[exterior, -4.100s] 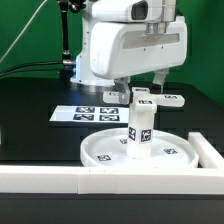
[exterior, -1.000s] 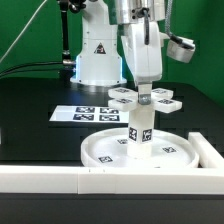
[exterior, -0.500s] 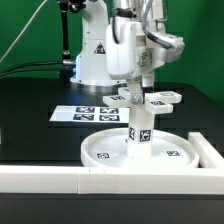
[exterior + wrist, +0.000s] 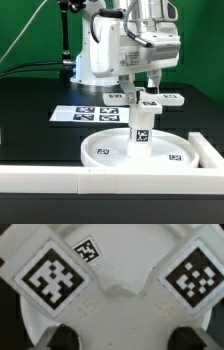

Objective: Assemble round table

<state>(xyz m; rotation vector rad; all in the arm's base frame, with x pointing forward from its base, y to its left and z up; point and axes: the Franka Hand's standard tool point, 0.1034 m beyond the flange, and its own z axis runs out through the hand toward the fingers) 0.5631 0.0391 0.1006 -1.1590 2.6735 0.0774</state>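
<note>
The large round rimmed disc [image 4: 100,152] lies flat on the black table. The short post [image 4: 140,132] stands upright at its centre. The flat cross-shaped piece [image 4: 165,100] sits level on top of the post. My gripper [image 4: 141,92] comes straight down over the post and is shut on the cross-shaped piece at its middle. In the wrist view the cross-shaped piece [image 4: 110,286] fills the picture with its tags, and my gripper [image 4: 125,339] has a dark finger [image 4: 63,339] against each side of it. The post top is hidden under the piece.
The marker board [image 4: 85,112] lies behind the disc toward the exterior view's left. The long white border wall [image 4: 60,180] runs along the front and up the exterior view's right side [image 4: 208,148]. The arm's base [image 4: 95,60] stands behind.
My wrist has turned about the post's axis over the last second, and the cross-shaped piece has turned with it on top of the post. The disc and post stay in place.
</note>
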